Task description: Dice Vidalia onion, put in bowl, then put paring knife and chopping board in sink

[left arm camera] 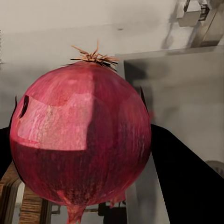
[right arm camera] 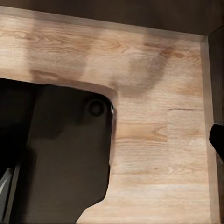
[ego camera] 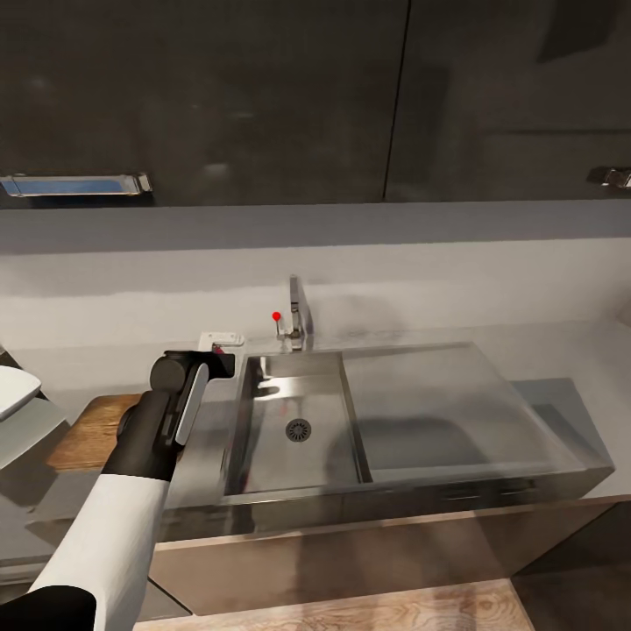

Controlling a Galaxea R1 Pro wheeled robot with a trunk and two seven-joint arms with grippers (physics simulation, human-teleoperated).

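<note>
Onion (left arm camera: 81,140): large in the left wrist view, red-purple skin, dry tuft on top, held between the dark fingers (left arm camera: 186,177) of the left gripper; out of the basin already.
Left gripper (ego camera: 209,366): centre-left of the head view, clamped on the onion, hanging over the bench strip between the sink's left rim and the board.
Right gripper: dark finger edge at the right border of the right wrist view, over wood floor (right arm camera: 154,140); open or closed cannot be told.
Sink (ego camera: 350,412): centre of the head view, basin bare down to the round drain, drainboard to its right, tap (ego camera: 296,320) with red-tipped lever behind.
Chopping board (ego camera: 92,429): brown wood at left, partly behind the arm.
Bowl (ego camera: 13,390): white rim at far left edge, beside the board.
Step in hand, judged: carry onion leftward and set it on the board's middle, low and level, releasing only once seated so the round bulb does not roll.
Edges: sink rim just right of the gripper; bowl rim near the board's far side.
Open room: bare bench behind the board; wide drainboard at right.
</note>
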